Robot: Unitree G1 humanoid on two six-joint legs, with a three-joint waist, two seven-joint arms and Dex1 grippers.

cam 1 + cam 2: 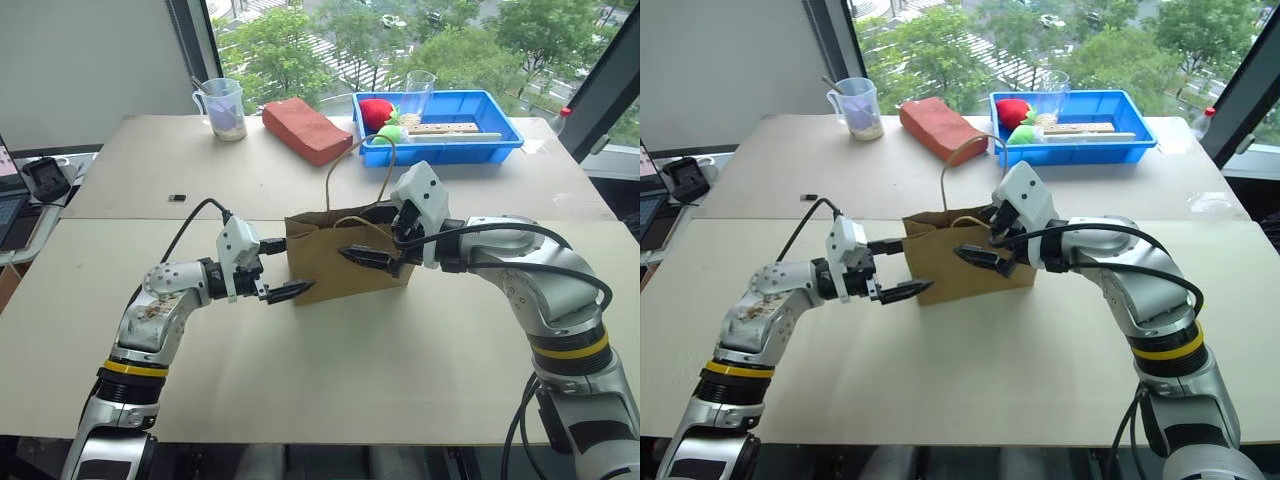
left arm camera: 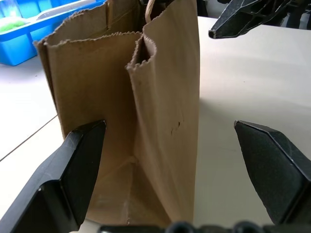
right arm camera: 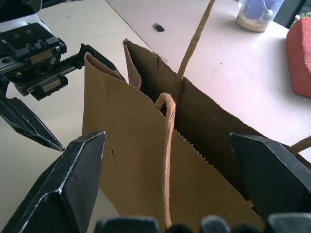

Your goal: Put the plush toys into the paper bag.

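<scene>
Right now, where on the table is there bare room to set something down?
Free: the near table in front of the paper bag, between both arms, and the far left between measuring cup and small black object. Crowded: the back right, with the reddish-brown block and blue tray.

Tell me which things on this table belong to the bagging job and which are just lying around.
Part of the job:
- paper bag, standing upright
- red toy and green toy, in the blue tray
- left gripper, fingers open at the bag's side
- right gripper, fingers open by the bag's mouth

Just lying about:
- reddish block
- blue tray
- measuring cup
- clear glass
</scene>
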